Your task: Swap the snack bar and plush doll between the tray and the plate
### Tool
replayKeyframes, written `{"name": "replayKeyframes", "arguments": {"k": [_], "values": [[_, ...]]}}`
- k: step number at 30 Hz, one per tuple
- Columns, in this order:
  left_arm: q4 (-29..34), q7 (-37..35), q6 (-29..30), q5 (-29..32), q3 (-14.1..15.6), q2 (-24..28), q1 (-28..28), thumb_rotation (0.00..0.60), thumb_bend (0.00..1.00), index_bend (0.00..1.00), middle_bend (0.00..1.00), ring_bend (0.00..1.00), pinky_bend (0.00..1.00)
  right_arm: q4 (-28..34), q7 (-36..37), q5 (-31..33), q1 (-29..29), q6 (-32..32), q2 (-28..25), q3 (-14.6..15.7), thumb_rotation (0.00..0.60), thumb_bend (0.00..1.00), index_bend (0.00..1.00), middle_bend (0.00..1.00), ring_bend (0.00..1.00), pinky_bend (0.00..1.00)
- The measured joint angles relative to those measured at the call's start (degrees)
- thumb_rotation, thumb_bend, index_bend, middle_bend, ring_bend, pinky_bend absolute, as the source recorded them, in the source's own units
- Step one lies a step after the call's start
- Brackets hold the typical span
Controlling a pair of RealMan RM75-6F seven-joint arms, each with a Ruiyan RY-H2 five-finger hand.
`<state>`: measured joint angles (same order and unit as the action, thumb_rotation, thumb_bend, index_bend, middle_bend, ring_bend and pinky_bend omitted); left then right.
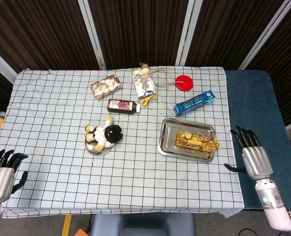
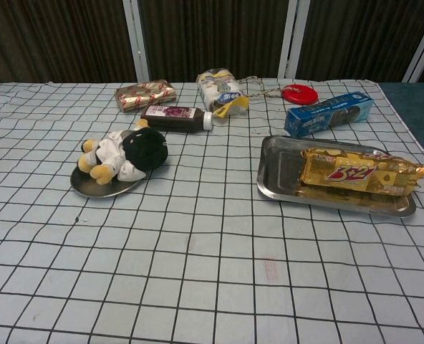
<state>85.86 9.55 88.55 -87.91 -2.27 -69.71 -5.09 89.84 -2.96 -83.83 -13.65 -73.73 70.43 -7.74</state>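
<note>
moving the right hand left, both hands bare

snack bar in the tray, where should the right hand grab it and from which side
Probably from above, across the narrow width of the snack bar near its middle. It lies flat and lengthwise in the tray, whose low rim leaves the bar's right end open to a sideways approach. The right hand, open beside the table, is nearest.

Big red and white marks that look like "3+2" can be read on the gold wrapper of the snack bar (image 2: 359, 172), which lies in the tray (image 2: 280, 188) near the right edge of the surface. White print is seen on the blue box (image 2: 329, 112) and a label on the dark bottle (image 2: 175, 117), but both are too small to be read.
</note>
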Motion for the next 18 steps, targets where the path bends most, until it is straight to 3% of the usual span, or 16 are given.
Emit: {"name": "replayKeyframes", "arguments": {"k": [7,18], "values": [[0.0,-0.7,0.1,1.1,-0.6,0.4,0.3,0.600,0.42,0.29,0.27,0.15,0.12,1.1,-5.5,9.0,-7.7,10.9,1.3,-3.3,0.600,0.12,0.14,0.07,0.14,0.08],[0.3,-1.8,0.9,0.9,-0.9,0.9,0.5,0.600,0.42,0.29,0.27,0.15,0.12,-6.4,-11.3,18.5,-14.5,18.0,8.3,-5.0,0.600,0.12,0.29,0.17,0.22,0.09]]}}
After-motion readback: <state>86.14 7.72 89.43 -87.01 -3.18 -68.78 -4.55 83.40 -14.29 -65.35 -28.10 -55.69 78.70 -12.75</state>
